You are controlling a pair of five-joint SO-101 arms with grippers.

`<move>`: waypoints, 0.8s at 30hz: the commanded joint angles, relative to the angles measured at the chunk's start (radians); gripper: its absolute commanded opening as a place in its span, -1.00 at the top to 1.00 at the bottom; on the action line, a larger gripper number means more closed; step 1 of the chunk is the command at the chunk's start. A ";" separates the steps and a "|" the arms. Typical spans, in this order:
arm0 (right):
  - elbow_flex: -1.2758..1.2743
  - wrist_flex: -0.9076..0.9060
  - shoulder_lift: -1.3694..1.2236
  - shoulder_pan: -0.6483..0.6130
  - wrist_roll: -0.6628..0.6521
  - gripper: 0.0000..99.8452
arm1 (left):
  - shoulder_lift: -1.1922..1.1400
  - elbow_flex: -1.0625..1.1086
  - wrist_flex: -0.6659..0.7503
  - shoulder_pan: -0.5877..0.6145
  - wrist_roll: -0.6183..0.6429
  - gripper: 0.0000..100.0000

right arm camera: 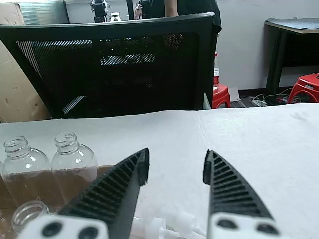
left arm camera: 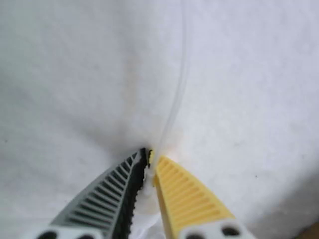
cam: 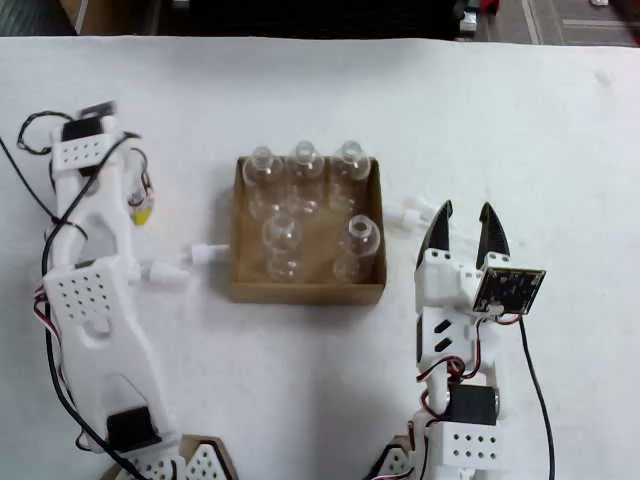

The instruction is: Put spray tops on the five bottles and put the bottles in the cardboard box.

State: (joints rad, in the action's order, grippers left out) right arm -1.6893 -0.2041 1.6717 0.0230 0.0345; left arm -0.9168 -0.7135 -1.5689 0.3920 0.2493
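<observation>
Five bottles (cam: 303,165) sit open-necked in the cardboard box (cam: 305,292), mid-frame in the high view. The right gripper (cam: 465,222) is just right of it, jaws apart. The left gripper (left arm camera: 149,162), off at frame left, is pinched tight on a spray top (left arm camera: 176,97) by its thin tube. Loose tops (cam: 205,253) lie beside the box.

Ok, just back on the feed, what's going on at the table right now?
All five bottles stand in the cardboard box, none with a top on. The left hand is shut on a spray top, its thin clear tube poking out past the fingertips. The right hand sits open just right of the box, with loose spray tops lying beside it. Another top lies by the box's left side.
</observation>
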 commanded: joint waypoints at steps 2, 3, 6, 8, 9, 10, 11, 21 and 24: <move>-0.006 -0.002 -0.008 -0.008 -0.012 0.68 | 0.019 -0.157 -0.104 0.059 0.310 0.95; -0.006 -0.002 -0.008 -0.008 -0.012 0.68 | 0.019 -0.207 -0.140 0.064 0.374 0.95; -0.006 -0.002 -0.008 -0.008 -0.012 0.68 | 0.018 -0.373 -0.218 0.085 0.611 0.95; -0.006 -0.002 -0.008 -0.008 -0.012 0.68 | 0.018 -0.422 -0.218 0.091 0.709 0.95; -0.006 -0.002 -0.008 -0.008 -0.012 0.68 | 0.018 -0.431 -0.216 0.091 0.736 0.94; -0.006 -0.002 -0.008 -0.008 -0.012 0.68 | 0.018 -0.437 -0.216 0.088 0.758 0.94; -0.006 -0.002 -0.008 -0.008 -0.012 0.68 | 0.018 -0.437 -0.216 0.087 0.776 0.94; -0.006 -0.001 -0.008 -0.010 -0.014 0.68 | 0.019 -0.592 -0.218 0.019 0.881 0.95; -0.006 -0.001 -0.008 -0.010 -0.014 0.68 | 0.013 -0.618 -0.218 0.028 0.876 0.95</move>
State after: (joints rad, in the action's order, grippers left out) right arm -1.6893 -0.2041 1.6717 0.0215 0.0345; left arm -0.9183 -1.2536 -1.7791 0.4242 1.1101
